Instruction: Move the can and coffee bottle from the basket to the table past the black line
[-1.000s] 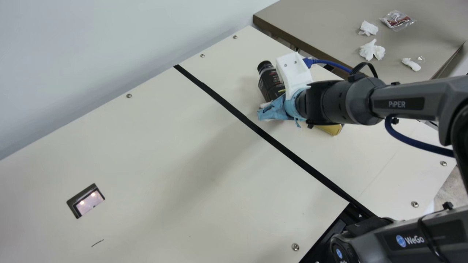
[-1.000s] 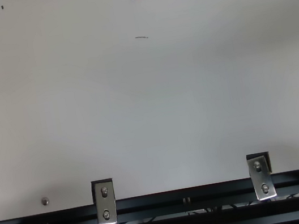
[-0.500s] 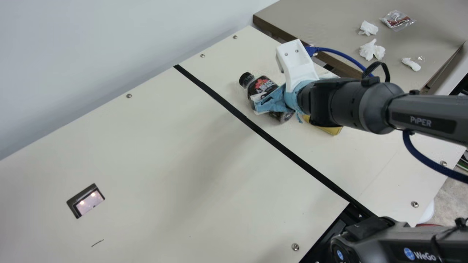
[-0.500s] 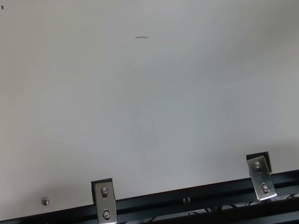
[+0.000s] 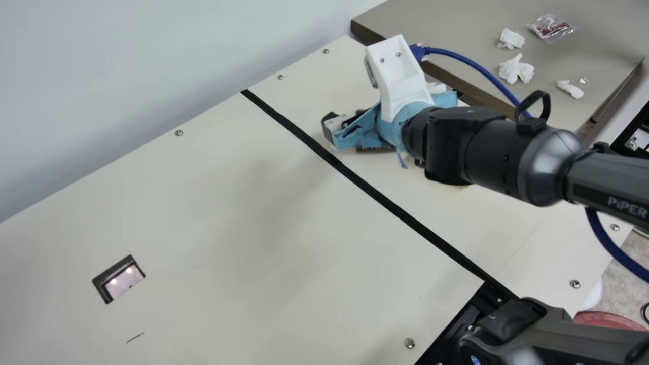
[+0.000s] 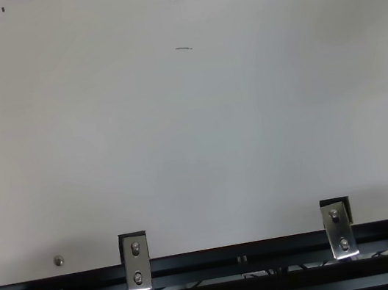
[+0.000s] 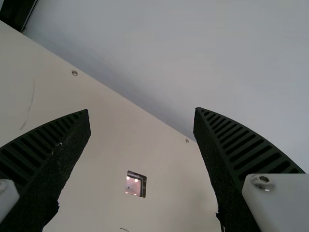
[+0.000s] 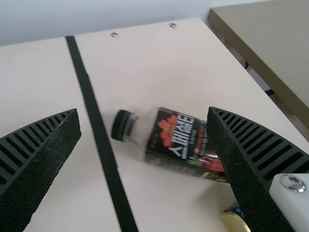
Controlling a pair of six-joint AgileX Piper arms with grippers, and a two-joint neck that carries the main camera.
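My right gripper (image 5: 340, 123) is past the black line (image 5: 377, 195) in the main view, just over the coffee bottle (image 5: 377, 149), which it mostly covers. In the right wrist view my right gripper (image 8: 143, 110) stands open, its fingers wide apart. The dark-labelled bottle (image 8: 178, 142) lies on its side there, cap towards the black line (image 8: 99, 125), one finger hiding its base end. Beside that finger peeks the gold can (image 8: 234, 221), mostly hidden. My left gripper (image 7: 142, 110) is open with nothing between its fingers.
A wall (image 5: 152, 66) runs along the table's far edge. Beyond the table's right end stands a grey-brown table (image 5: 471, 40) with crumpled tissues (image 5: 516, 69) and a clear packet (image 5: 551, 28). A small framed cutout (image 5: 119, 279) is at the left.
The coffee bottle has tipped over onto its side, its cap swinging left towards the line. My right gripper has shifted slightly left and up in the main view, and its arm has swung round.
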